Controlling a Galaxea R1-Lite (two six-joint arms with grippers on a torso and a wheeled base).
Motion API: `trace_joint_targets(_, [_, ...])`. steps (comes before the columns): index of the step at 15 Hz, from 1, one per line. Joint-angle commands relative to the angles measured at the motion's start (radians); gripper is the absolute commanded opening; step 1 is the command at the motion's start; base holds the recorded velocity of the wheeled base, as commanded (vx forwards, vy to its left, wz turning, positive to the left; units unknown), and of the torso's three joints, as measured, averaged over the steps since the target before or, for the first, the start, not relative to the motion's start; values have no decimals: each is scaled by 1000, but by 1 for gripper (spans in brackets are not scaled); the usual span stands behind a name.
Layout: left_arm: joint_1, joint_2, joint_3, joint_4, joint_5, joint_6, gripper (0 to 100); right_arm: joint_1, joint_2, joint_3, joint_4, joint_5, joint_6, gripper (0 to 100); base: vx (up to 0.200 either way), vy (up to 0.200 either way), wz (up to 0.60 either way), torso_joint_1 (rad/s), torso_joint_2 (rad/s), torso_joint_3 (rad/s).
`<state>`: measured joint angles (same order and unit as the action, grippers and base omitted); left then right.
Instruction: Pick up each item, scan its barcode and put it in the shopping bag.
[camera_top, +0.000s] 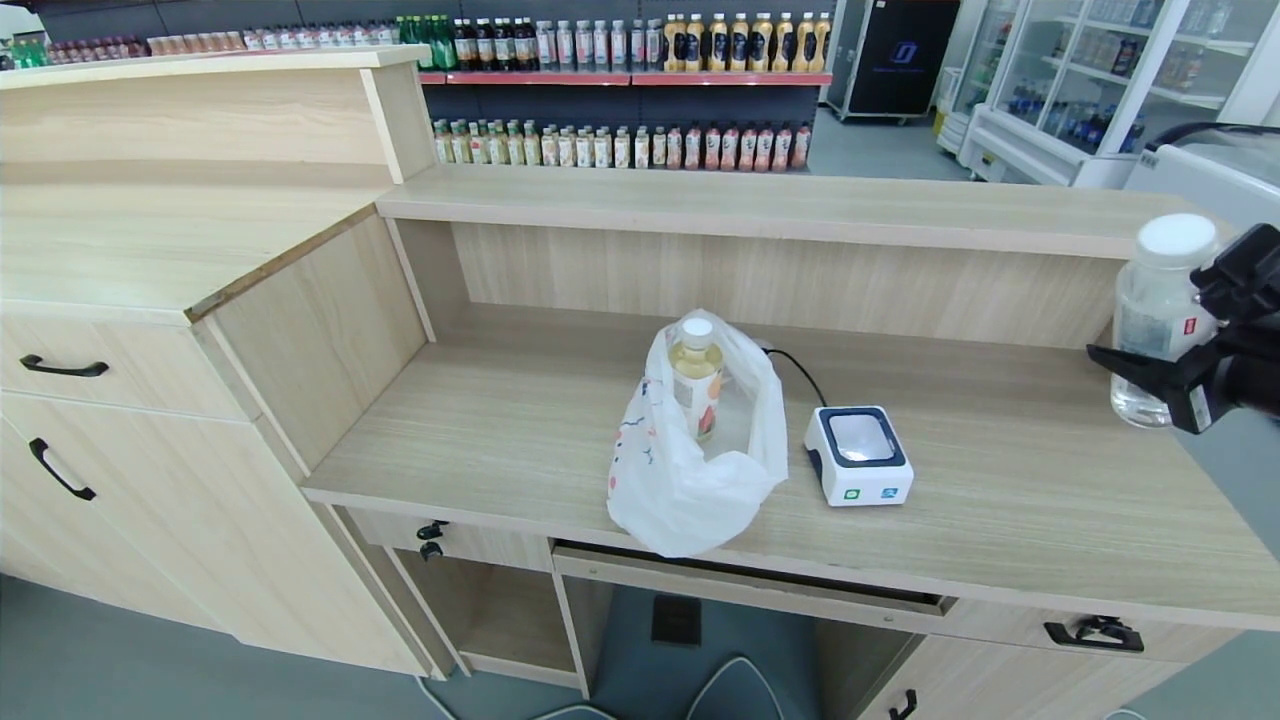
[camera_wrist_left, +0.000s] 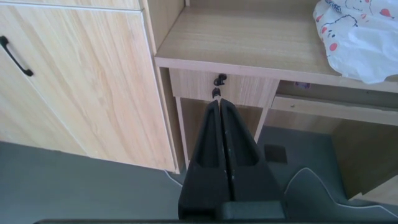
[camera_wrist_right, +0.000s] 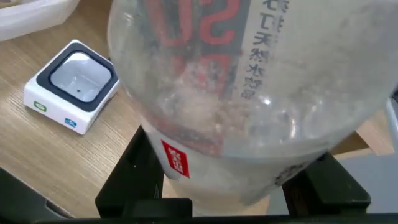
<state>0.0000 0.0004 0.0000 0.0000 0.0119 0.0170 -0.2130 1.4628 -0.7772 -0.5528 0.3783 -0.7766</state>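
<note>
We see one big wooden worktop (camera_top: 1000, 480) with a raised ledge along its back. To its left stands one tall wooden cabinet (camera_top: 150, 420) with two black handles. Far behind, two shelf rows (camera_top: 620, 78) hold lots of drink bottles, too many for us to count.

On the worktop sits one white shopping bag (camera_top: 680, 490) with little coloured prints on it. Its top is open. It is close to the front edge, about in the middle.

We count two bottles. One tea bottle (camera_top: 696, 385) with a white cap and yellow drink stands upright inside the bag. One clear bottle (camera_top: 1160, 290) with a white cap is up in the air over the right end of the worktop, well apart from the bag. Our right hand (camera_wrist_right: 227, 199) grips this clear bottle around its lower half, with a black finger on each side.

One scanner (camera_top: 858, 455) sits just beside the bag on its right. It is a small white box with a dark frame around its window. One thin black cable (camera_top: 800, 375) runs from it toward the back.

Our left hand (camera_wrist_left: 221, 109) is low down, below the front edge of the worktop, with its two fingers pressed together and nothing between them. It points at one small black lock (camera_wrist_left: 217, 87) on the drawer front.
</note>
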Motion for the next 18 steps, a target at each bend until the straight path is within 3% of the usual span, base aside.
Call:
trace_joint_targets(1, [0, 0, 0, 0, 0, -2, 0, -13, 60, -10, -18, 16, -35, 0, 0, 0, 600, 2, -2, 2])
trace_joint_targets(5, [0, 0, 0, 0, 0, -2, 0, -11, 140, -13, -104, 25, -138, 0, 0, 0, 600, 5, 6, 5])
trace_joint_targets(8, [0, 0, 0, 0, 0, 0, 0, -19, 231, -34, -139, 183, -259, 0, 0, 0, 0, 0, 0, 0])
trace_joint_targets(10, [0, 0, 0, 0, 0, 0, 0, -62, 311, -51, -141, 387, -460, 0, 0, 0, 0, 0, 0, 0])
trace_joint_targets(12, [0, 0, 0, 0, 0, 0, 0, -82, 344, -76, -141, 467, -566, 0, 0, 0, 0, 0, 0, 0])
trace_joint_targets(18, [0, 0, 0, 0, 0, 0, 0, -106, 404, -103, -133, 488, -587, 0, 0, 0, 0, 0, 0, 0])
